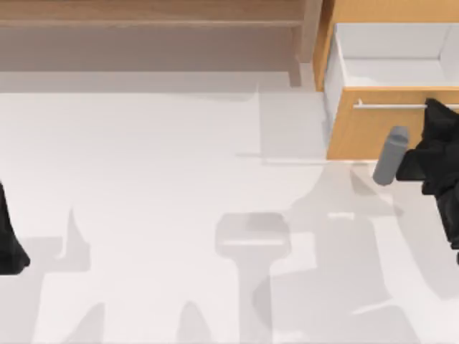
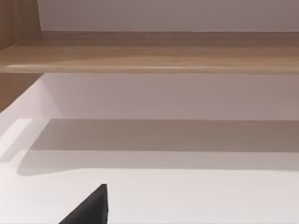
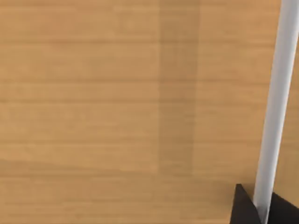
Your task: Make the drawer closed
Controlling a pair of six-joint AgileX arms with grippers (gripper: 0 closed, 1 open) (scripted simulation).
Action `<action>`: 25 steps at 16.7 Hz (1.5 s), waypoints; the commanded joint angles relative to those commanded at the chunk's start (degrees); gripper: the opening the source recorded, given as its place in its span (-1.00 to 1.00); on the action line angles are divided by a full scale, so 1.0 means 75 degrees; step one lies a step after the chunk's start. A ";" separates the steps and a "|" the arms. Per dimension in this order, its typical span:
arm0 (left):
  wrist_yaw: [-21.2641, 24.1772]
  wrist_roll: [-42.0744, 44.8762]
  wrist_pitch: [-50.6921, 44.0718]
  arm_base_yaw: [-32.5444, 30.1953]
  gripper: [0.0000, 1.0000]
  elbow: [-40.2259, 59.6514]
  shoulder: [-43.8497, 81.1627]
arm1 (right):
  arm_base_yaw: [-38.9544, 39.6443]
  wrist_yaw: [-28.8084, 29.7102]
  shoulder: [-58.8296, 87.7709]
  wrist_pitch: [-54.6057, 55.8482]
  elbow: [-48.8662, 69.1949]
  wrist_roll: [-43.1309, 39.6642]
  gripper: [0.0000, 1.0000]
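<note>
Drawer [image 1: 362, 132]: box type, flat orange-tan wooden front, grain running along its length. Thin silver bar handle [image 1: 391, 105] lies horizontally across the upper part of the front. White inner walls [image 1: 387, 44] and pale floor are exposed from above; state: pulled out, open. Position: at about two o'clock on the table in my top view, its front facing six o'clock. In my right wrist view the front [image 3: 117, 102] sits very close, the handle [image 3: 275, 102] crossing it.
</note>
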 joint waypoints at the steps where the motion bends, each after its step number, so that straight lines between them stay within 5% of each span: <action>1: 0.0000 0.0000 0.0000 0.0000 1.00 0.0000 0.0000 | -0.0060 -0.0056 0.0067 -0.0144 0.0202 0.0000 -1.00; 25: 0.0000 0.0000 0.0000 0.0000 1.00 0.0000 0.0000 | -0.0484 -0.0501 0.0992 -0.1683 0.2671 0.0023 -1.00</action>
